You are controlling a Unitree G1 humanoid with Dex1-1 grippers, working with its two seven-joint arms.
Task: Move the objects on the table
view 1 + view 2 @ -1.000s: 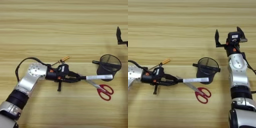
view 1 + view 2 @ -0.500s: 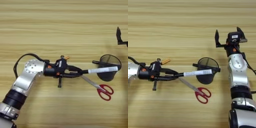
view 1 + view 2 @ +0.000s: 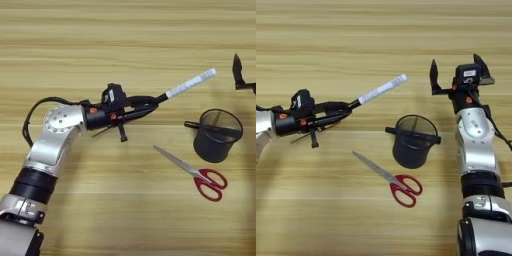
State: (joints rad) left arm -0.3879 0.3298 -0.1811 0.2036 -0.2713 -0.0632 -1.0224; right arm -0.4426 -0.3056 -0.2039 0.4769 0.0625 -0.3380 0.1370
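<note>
My left gripper (image 3: pixel 154 101) is shut on the black-capped end of the white marker (image 3: pixel 191 83). The marker slants up and to the right, held above the table (image 3: pixel 100 40), and its white tip points past the black wire-mesh pen cup (image 3: pixel 217 136). The cup stands upright with a black stick lying across its rim. The red-handled scissors (image 3: pixel 196 173) lie closed in front of the cup, blades pointing left. My right gripper (image 3: pixel 457 71) stands parked and open behind the cup on the right, its fingers (image 3: pixel 433 78) spread wide with nothing between them.
My left arm (image 3: pixel 52 142) reaches in from the lower left corner. My right arm (image 3: pixel 476 150) runs up the right side, close to the cup.
My left gripper has lifted the marker from beside the scissors and swung its tip up and away, past the far side of the cup. Cup, scissors and right arm stay put.
</note>
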